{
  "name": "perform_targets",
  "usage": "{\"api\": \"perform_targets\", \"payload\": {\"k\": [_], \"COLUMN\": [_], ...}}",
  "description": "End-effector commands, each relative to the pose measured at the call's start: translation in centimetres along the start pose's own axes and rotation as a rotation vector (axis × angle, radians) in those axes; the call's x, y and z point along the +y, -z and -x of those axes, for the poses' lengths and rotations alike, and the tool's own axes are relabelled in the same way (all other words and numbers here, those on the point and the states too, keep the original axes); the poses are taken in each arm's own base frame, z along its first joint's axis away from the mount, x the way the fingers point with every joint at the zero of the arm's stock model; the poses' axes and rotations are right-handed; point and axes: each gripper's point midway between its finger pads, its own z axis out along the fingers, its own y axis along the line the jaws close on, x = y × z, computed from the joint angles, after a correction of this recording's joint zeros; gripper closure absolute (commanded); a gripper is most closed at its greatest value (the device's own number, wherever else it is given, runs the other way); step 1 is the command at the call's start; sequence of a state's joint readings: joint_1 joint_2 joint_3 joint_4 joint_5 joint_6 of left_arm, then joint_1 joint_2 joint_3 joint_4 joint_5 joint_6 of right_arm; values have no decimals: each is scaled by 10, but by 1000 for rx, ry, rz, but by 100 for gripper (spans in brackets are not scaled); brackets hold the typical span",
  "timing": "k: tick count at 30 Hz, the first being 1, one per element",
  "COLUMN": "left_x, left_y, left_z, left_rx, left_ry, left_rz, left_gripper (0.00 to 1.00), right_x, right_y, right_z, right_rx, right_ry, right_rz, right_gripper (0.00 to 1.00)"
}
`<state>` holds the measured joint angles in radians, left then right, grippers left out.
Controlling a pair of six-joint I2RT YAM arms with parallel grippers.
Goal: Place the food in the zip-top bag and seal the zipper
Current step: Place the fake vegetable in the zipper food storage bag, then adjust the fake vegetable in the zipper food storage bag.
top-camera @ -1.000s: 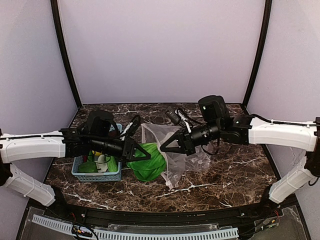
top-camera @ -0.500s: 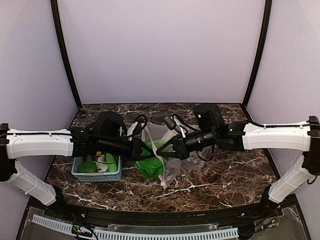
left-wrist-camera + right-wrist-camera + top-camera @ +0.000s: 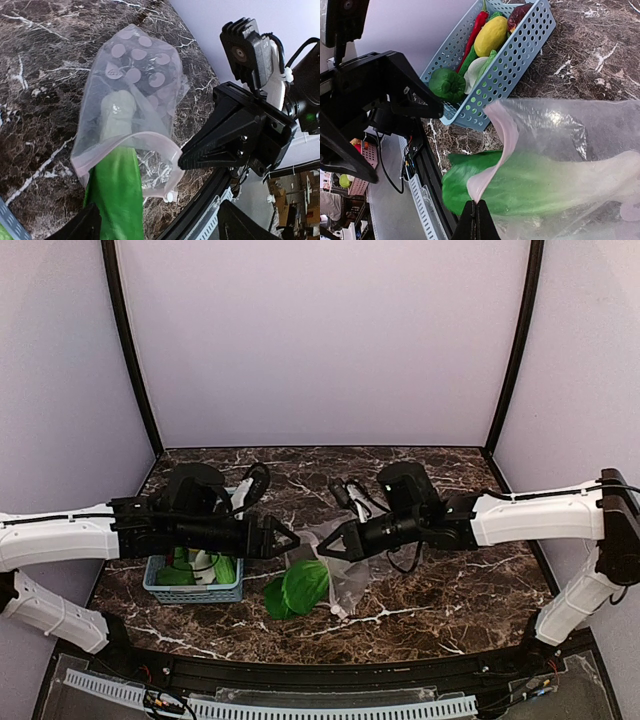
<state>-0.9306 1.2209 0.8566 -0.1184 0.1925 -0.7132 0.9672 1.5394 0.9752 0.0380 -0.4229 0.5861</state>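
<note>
Dark marble table (image 3: 450, 580), lilac walls. Right gripper (image 3: 476, 206) pinches the pale zipper strip (image 3: 502, 135) of the clear crinkly zip-top bag (image 3: 135, 75), holding the mouth up. Left gripper (image 3: 288, 538) is spread and empty. Green leafy toy bunch (image 3: 300, 585) lies just ahead of it, stalk inside the bag, leaves sticking out. Best to nudge it deeper before fetching more from the light blue plastic basket (image 3: 520, 55).
</note>
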Motion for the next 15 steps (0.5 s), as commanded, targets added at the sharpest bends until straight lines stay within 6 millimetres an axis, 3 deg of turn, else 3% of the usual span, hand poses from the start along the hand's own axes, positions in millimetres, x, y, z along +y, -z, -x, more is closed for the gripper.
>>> {"api": "perform_targets", "payload": {"k": [1, 5, 9, 15], "left_x": [24, 37, 43, 50], "left_y": [17, 17, 7, -9], "left_z": [-24, -49, -75, -85], "left_rx": [13, 50, 82, 103], "left_ry": [29, 79, 110, 108], "left_rz": [71, 89, 78, 107], "left_gripper": [16, 2, 1, 1], "right_x": [5, 6, 5, 10], "right_y": [-3, -5, -8, -5], "right_z": [15, 18, 18, 17], "right_rx": [-48, -48, -44, -42], "right_ry": [-3, -2, -5, -5], "right_rz": [3, 5, 6, 25], "right_gripper": [100, 100, 100, 100]}}
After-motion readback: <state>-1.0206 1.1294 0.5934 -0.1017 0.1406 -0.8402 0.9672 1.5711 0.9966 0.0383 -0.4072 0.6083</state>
